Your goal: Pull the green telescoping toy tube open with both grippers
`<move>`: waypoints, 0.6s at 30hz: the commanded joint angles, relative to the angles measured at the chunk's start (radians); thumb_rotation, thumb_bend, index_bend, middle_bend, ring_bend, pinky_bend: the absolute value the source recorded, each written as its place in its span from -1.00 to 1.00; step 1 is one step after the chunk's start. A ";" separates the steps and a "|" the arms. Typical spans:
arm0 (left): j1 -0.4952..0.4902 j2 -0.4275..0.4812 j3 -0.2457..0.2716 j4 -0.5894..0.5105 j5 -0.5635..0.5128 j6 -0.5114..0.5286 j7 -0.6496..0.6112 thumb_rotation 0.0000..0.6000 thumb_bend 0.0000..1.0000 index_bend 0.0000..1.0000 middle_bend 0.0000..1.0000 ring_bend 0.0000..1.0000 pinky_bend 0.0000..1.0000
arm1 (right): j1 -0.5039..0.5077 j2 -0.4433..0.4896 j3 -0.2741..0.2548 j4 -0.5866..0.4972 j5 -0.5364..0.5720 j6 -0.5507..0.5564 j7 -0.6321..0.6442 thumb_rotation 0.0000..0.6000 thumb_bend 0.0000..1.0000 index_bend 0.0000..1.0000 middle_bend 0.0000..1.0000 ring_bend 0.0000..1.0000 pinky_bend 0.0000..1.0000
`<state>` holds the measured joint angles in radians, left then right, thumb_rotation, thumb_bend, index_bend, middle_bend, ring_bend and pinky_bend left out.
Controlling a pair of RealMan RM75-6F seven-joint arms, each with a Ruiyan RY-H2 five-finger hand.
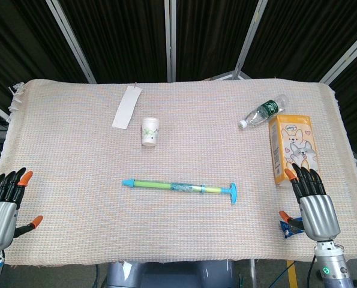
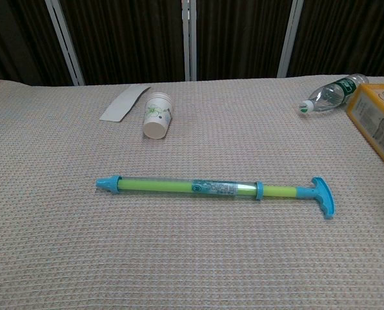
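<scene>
The green telescoping toy tube lies flat near the table's middle, with a blue tip at its left end and a blue T-handle at its right end. My left hand hovers over the table's front left corner, fingers apart and holding nothing, far from the tube. At the front right edge my right hand hovers with its fingers stretched out and apart, also holding nothing, well to the right of the handle. Neither hand shows in the chest view.
A small white cup and a white paper strip lie behind the tube. A plastic bottle and an orange carton occupy the right side, the carton just ahead of my right hand.
</scene>
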<state>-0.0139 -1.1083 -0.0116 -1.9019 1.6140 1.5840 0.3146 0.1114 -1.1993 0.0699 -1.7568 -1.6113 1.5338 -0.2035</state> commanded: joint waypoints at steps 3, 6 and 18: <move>0.001 0.003 0.000 -0.001 0.000 0.001 -0.006 1.00 -1.00 -1.00 -1.00 -1.00 -1.00 | 0.000 -0.001 -0.001 0.000 0.002 -0.002 -0.001 1.00 -1.00 -1.00 -1.00 -1.00 -1.00; 0.000 0.003 -0.001 0.002 -0.005 -0.002 -0.007 1.00 -1.00 -1.00 -1.00 -1.00 -1.00 | 0.002 -0.004 -0.004 0.003 0.001 -0.008 -0.006 1.00 -1.00 -1.00 -1.00 -1.00 -1.00; -0.023 -0.014 -0.023 0.010 -0.062 -0.044 0.013 1.00 -1.00 -1.00 -1.00 -1.00 -1.00 | 0.151 -0.059 0.020 0.048 0.105 -0.298 -0.006 1.00 -1.00 -0.98 0.92 0.96 0.90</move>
<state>-0.0330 -1.1193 -0.0306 -1.8957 1.5625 1.5474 0.3259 0.1937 -1.2383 0.0742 -1.7171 -1.5551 1.3499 -0.2219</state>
